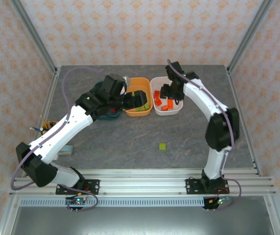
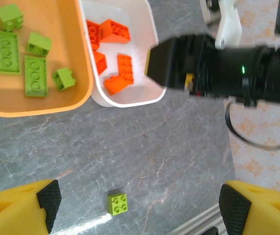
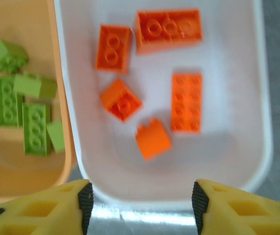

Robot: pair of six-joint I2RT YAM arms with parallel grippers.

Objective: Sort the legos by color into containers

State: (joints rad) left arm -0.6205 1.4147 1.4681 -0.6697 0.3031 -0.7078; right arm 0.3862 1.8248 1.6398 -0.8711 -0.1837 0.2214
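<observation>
Grey marbled table (image 1: 130, 142), w/ two white-and-black arms (image 1: 66, 125) bolted at near edge, both reaching toward far centre

At far centre, three shallow rounded-rectangular plastic tubs in a row, left to right:
- dark teal tub (image 1: 108, 118), mostly hidden under left arm
- orange tub (image 1: 139, 80), in the middle
- white tub (image 1: 155, 82), just beside orange one, rims touching or nearly so

Left gripper (image 2: 141, 201): yellow fingers spread wide, nothing between them, hanging over bare table just in front of orange and white tubs

Right gripper (image 3: 140, 200): yellow fingers parted, holding nothing, above near rim of white tub

Smallest last:
- five lime green bricks (image 2: 35, 76) lying loose in orange tub, mix of long and short
- five orange bricks (image 3: 186, 102) scattered in white tub, some studs up, some tipped
- red bit (image 1: 113, 111) seen in teal tub, too hidden to tell more
- one small lime green square brick (image 1: 163, 146) alone on table, studs up, well apart from tubs, nearer right arm's base
</observation>
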